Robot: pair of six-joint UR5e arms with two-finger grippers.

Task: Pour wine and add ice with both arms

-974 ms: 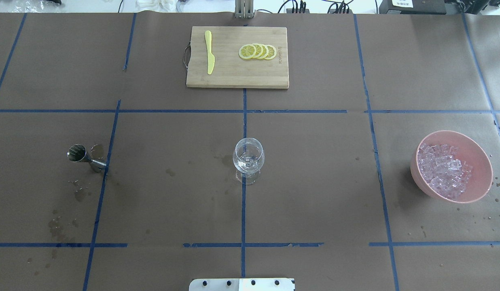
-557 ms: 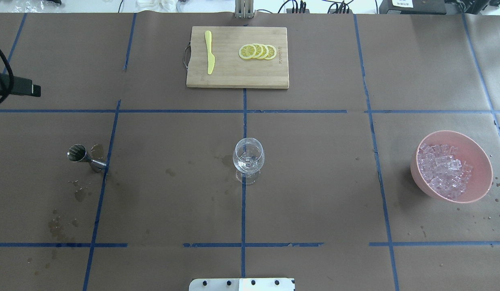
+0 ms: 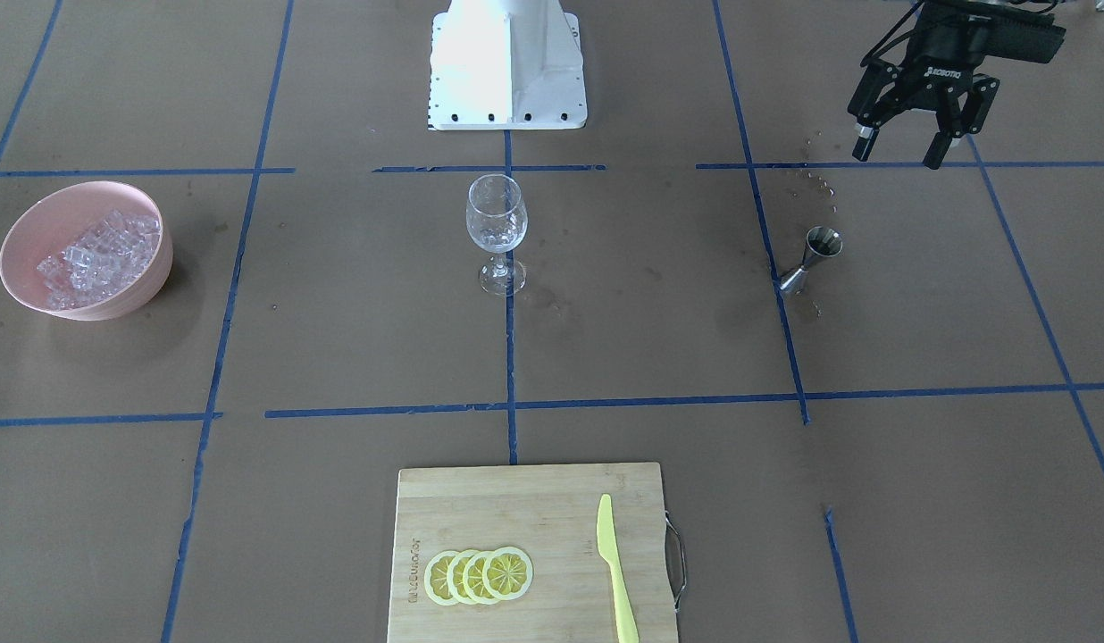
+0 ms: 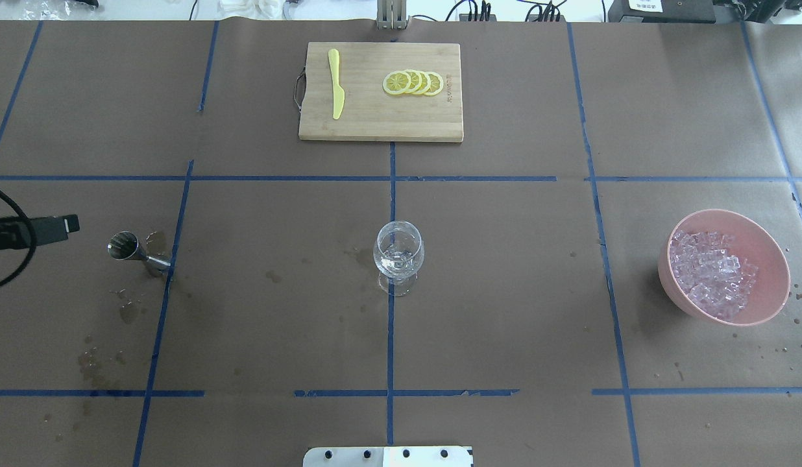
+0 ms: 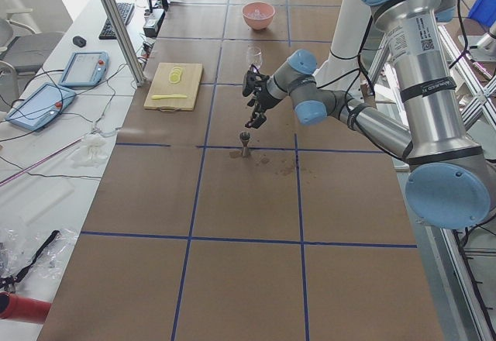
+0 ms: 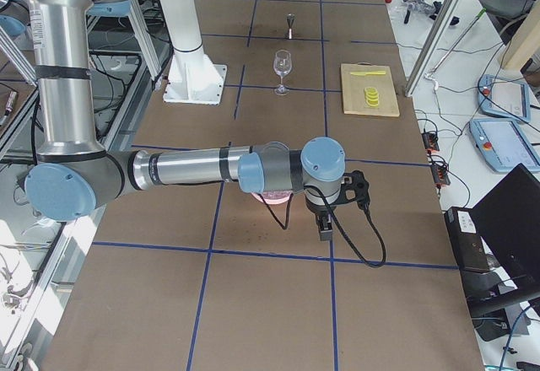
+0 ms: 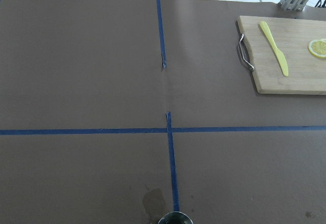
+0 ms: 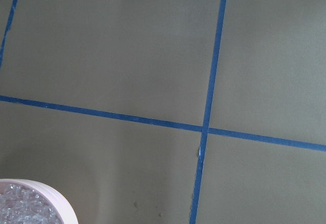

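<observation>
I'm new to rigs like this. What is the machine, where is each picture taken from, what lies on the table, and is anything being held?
The machine is two jointed robot arms, the left arm and the right arm, at a paper-covered table. Two cameras look down on it, one from behind the robot and one facing it. Two look along it from its ends, and one rides on each wrist.

On the table stand a wine glass, a metal jigger and a pink bowl of ice cubes. A cutting board carries lemon slices and a yellow knife.

The left end effector hangs open and empty near the jigger. The right end effector is near the bowl; I cannot tell whether it is open.
</observation>
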